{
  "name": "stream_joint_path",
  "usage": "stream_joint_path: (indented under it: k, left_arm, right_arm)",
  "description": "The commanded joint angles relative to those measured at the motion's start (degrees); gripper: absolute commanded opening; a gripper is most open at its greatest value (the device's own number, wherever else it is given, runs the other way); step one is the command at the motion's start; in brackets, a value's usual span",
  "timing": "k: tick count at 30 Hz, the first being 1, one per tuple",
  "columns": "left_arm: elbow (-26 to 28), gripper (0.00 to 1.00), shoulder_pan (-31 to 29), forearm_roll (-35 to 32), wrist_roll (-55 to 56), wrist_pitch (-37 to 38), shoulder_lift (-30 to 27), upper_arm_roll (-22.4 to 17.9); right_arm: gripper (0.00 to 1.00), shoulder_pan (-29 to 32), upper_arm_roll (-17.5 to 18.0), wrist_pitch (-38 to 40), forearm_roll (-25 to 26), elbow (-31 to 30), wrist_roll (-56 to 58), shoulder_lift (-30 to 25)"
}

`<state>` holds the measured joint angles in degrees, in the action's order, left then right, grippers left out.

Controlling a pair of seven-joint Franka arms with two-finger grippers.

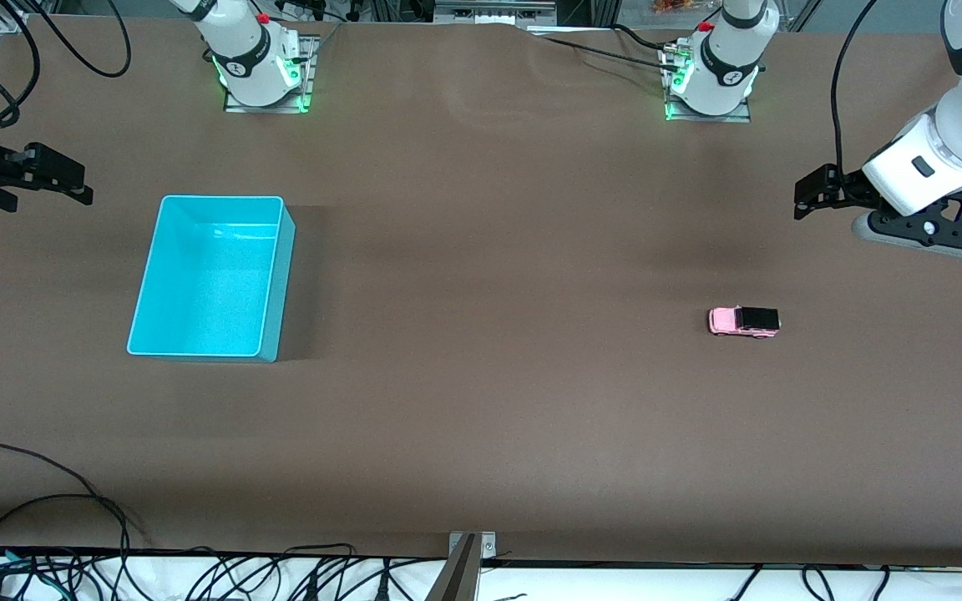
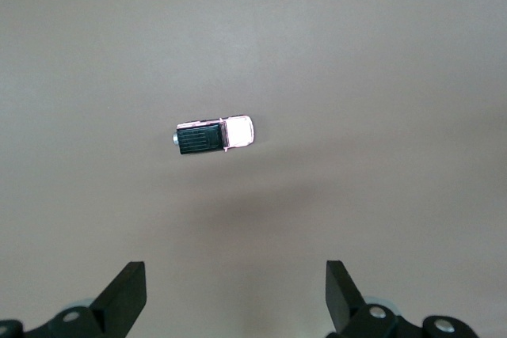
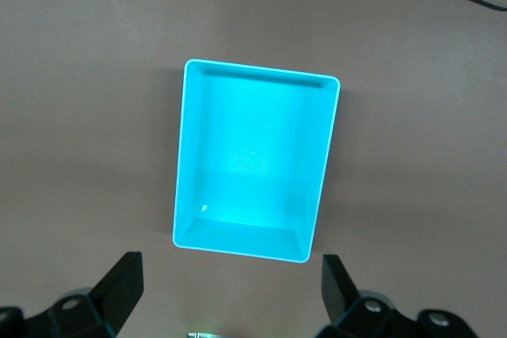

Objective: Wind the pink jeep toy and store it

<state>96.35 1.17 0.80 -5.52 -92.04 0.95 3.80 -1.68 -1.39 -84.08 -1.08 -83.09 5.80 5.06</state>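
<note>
Resting alone on the brown desk (image 1: 481, 417) toward the left arm's end, well in from its edges, is one pink jeep toy (image 1: 744, 321): tiny, boxy, pale pink with a black roof. One cyan bin (image 1: 279, 284), rectangular, smooth plastic with rounded corners, sits toward the right arm's end and holds nothing. The left end effector (image 2: 235, 294) hangs above the desk near the jeep, fingers wide, gripping nothing. The right end effector (image 3: 231, 290) hangs by the bin, likewise wide.

cyan bin (image 1: 212, 275) on brown table (image 1: 489, 417), seemingly empty.
</note>
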Motion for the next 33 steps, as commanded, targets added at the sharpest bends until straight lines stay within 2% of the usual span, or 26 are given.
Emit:
stream_joint_path:
  k: [1, 33]
  left_arm:
    - [-1.6, 1.00, 0.0, -1.1, -1.6, 0.6, 0.7, 0.0]
    - [-2.4, 1.00, 0.1, -1.0, -1.7, 0.6, 0.8, 0.0]
  right_arm:
    - [1.00, -0.1, -0.1, 1.4, 0.4, 1.4, 0.2, 0.2]
    - [1.00, 0.1, -0.2, 1.2, 0.3, 1.6, 0.4, 0.3]
